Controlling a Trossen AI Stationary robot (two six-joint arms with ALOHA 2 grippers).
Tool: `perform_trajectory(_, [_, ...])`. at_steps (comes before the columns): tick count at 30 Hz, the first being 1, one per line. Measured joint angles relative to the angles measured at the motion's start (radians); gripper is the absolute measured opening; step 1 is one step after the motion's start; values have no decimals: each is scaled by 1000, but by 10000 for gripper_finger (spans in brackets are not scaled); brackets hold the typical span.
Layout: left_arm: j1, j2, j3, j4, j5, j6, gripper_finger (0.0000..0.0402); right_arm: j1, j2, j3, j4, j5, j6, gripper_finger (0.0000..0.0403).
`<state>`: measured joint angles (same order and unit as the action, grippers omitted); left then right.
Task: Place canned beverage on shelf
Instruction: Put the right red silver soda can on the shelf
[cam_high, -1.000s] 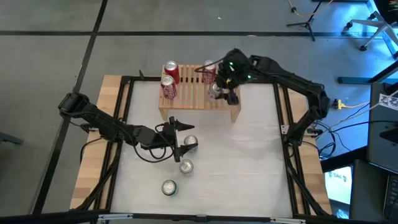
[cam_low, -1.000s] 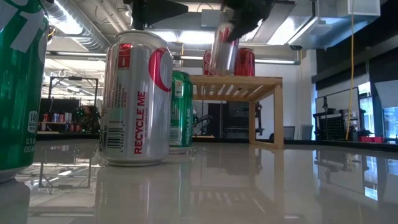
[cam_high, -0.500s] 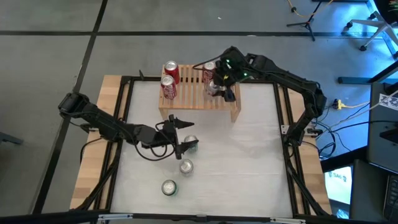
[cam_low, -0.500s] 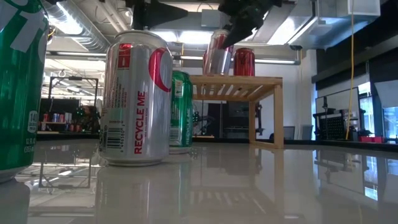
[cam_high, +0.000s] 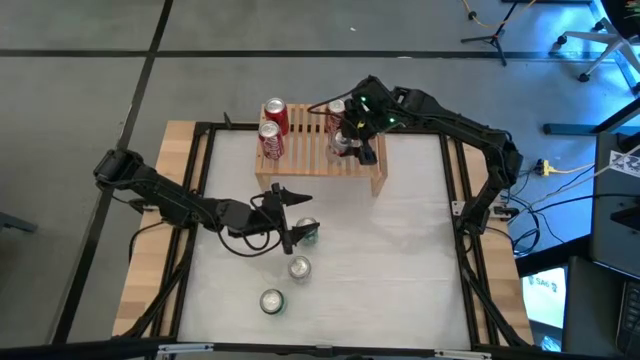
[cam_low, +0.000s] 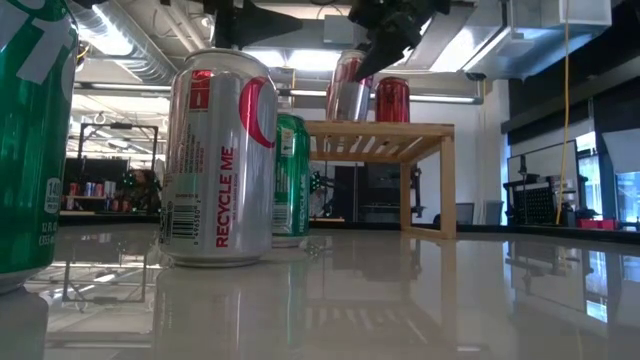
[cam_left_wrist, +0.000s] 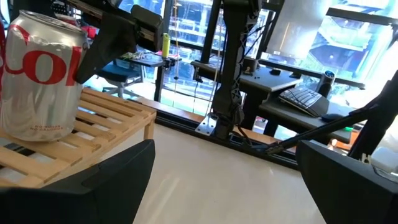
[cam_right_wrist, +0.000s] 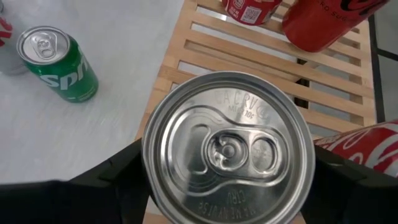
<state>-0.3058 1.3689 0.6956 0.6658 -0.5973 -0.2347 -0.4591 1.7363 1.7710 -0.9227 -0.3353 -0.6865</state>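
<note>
The shelf (cam_high: 320, 160) is a low light-wood slatted rack at the table's far middle. A silver canned beverage (cam_high: 343, 145) with red lettering stands tilted over its right half, and my right gripper (cam_high: 354, 136) is shut on it. Three other cans stand on the slats: two red ones (cam_high: 275, 112) (cam_high: 337, 110) and a red-and-white one (cam_high: 270, 141). My left gripper (cam_high: 293, 224) hangs open and level at mid table, beside a green can (cam_high: 306, 234), touching nothing. The right wrist view looks down on the held can's top (cam_right_wrist: 227, 146). My right gripper pinches the silver can's upper wall (cam_right_wrist: 148, 165) between its two fingers (cam_right_wrist: 121, 177), one on each side just below the rim. The fingers come slanting down from the table's right. The can leans in the hold, its base (cam_left_wrist: 34, 134) at the slats; whether it rests there, I cannot tell.
A silver can (cam_high: 299, 268) and a green can (cam_high: 271, 300) stand on the white table near its front. In the low view a silver-and-red can (cam_low: 218, 160) and a green one (cam_low: 30, 140) loom close. The shelf's right end (cam_high: 378, 170) has bare slats.
My right gripper has sunk a little and drifted toward the table's left with the silver can, bringing its base down to the shelf's slats. The can stays tilted.
</note>
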Motion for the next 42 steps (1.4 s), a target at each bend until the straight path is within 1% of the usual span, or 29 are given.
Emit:
perform_trajectory(21, [0, 0, 0, 0, 0, 0, 381, 1, 2, -2, 17, 20, 0, 305])
perform_trajectory(25, [0, 0, 0, 0, 0, 0, 381, 1, 2, -2, 17, 20, 0, 323])
perform_trajectory(30, [0, 0, 0, 0, 0, 0, 381, 0, 7, -6, 6, 37, 0, 365])
perform_trajectory(34, [0, 0, 0, 0, 0, 0, 381, 1, 6, -6, 13, 109, 0, 393])
perform_trajectory(37, [0, 0, 0, -1, 0, 0, 381, 2, 6, -6, 13, 169, 0, 396])
perform_trajectory(42, [0, 0, 0, -1, 0, 0, 381, 1, 6, -5, 13, 191, -1, 386])
